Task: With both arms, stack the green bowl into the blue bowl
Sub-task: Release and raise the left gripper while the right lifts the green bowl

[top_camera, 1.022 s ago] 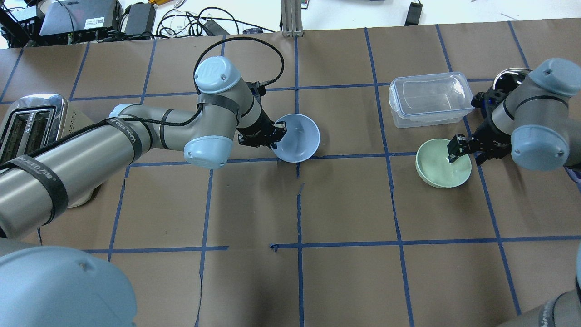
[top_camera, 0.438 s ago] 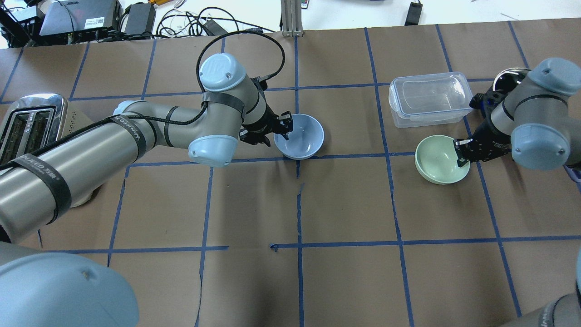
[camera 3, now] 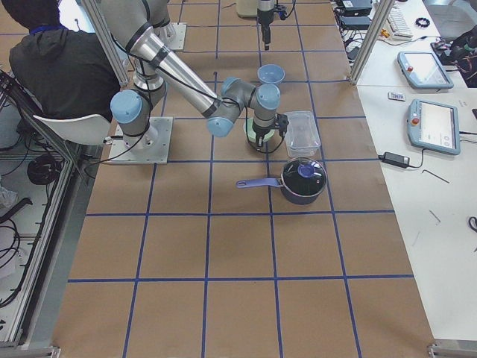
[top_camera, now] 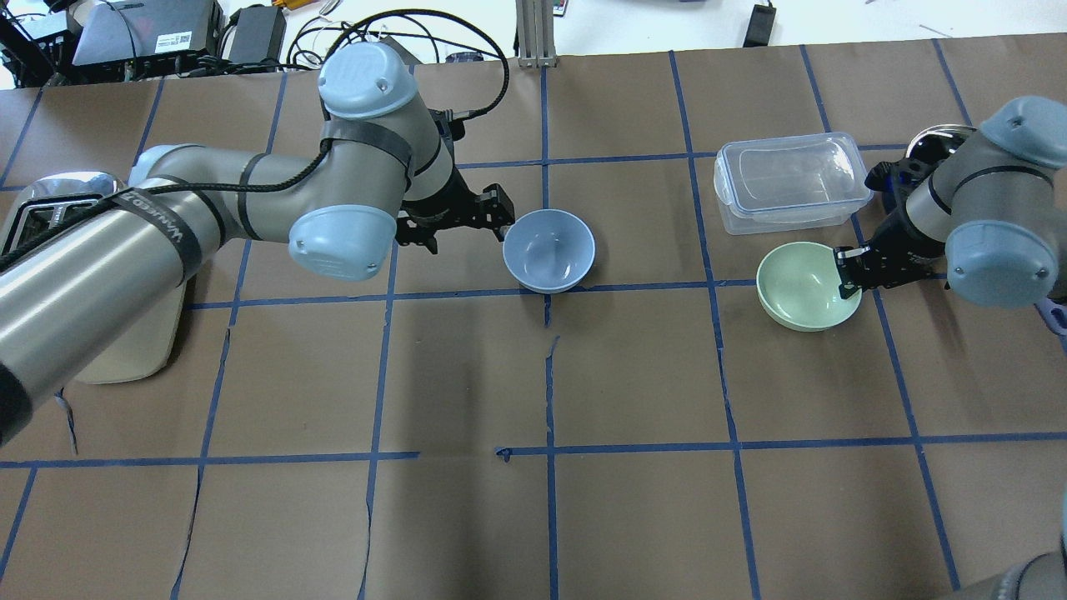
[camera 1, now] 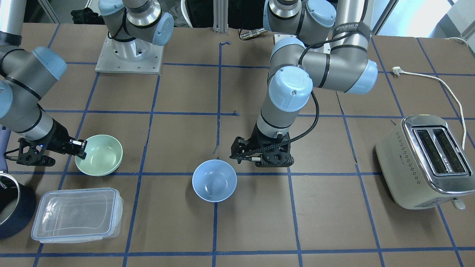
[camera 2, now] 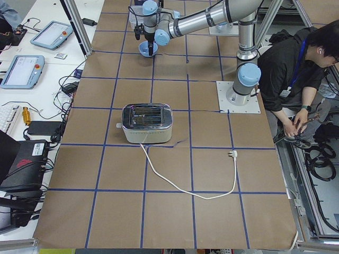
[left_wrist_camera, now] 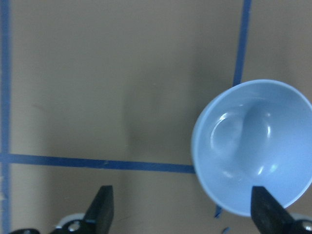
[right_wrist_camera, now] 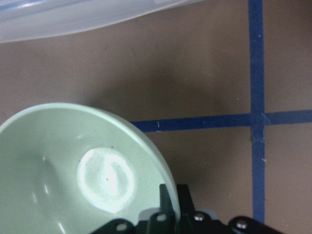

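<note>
The left hand (top_camera: 458, 221) stands wide and empty beside the blue bowl (top_camera: 548, 250), which sits upright on the surface (top_camera: 633, 367), apparently as receiver. The right hand (top_camera: 844, 268) pinches the green bowl (top_camera: 800, 287) by its rim, likely for lifting.

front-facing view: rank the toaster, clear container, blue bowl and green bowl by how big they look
1. toaster
2. clear container
3. blue bowl and green bowl: they look alike in size, so no ranking between them
</note>
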`<action>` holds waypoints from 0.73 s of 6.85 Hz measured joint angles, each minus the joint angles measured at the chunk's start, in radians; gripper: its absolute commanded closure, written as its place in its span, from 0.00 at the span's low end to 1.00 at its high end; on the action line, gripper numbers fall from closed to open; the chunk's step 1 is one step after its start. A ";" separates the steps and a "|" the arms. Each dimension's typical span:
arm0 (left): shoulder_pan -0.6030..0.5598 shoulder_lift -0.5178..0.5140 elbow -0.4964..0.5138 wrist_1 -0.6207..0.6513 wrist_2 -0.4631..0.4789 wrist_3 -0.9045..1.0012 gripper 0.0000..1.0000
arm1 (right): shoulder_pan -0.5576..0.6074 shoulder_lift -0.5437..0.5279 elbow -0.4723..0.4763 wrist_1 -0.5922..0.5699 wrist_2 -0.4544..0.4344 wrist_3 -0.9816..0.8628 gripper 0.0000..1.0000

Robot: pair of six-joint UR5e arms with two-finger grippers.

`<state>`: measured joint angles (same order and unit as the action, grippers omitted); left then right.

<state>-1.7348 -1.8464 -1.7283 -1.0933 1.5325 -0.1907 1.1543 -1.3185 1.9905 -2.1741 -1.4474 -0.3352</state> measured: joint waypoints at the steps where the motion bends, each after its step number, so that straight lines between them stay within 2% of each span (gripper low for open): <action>1: 0.042 0.080 0.001 -0.098 0.055 0.105 0.00 | 0.000 -0.023 -0.024 0.034 0.019 0.000 1.00; 3: 0.150 0.235 0.003 -0.240 0.089 0.288 0.00 | 0.013 -0.046 -0.102 0.104 0.073 0.007 1.00; 5: 0.196 0.308 0.058 -0.322 0.092 0.325 0.00 | 0.115 -0.039 -0.173 0.116 0.103 0.120 1.00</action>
<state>-1.5392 -1.5387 -1.6708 -1.4156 1.6245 0.1347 1.2697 -1.3571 1.8174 -2.0585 -1.3439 -0.2152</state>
